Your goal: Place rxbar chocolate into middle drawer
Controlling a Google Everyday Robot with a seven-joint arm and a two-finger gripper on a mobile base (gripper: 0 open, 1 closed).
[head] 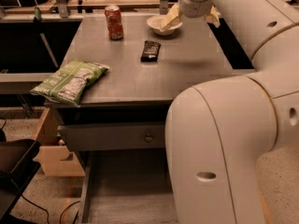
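Note:
The rxbar chocolate (150, 50), a small black-wrapped bar, lies flat on the grey table top (187, 69), in front of a white bowl (163, 24). My gripper (190, 18) hangs above the far side of the table, by the bowl and behind the bar. Its pale yellow fingers (169, 17) stand apart and hold nothing. The middle drawer (126, 195) is pulled out below the table, with a bare grey floor. My arm covers its right part.
A red soda can (114, 22) stands at the far left of the table. A green chip bag (70, 80) lies on the front left corner. A shut drawer front with a round knob (147, 137) sits above the open drawer. My arm's large white link (233, 139) fills the right. A cardboard box (51, 148) stands on the floor at left.

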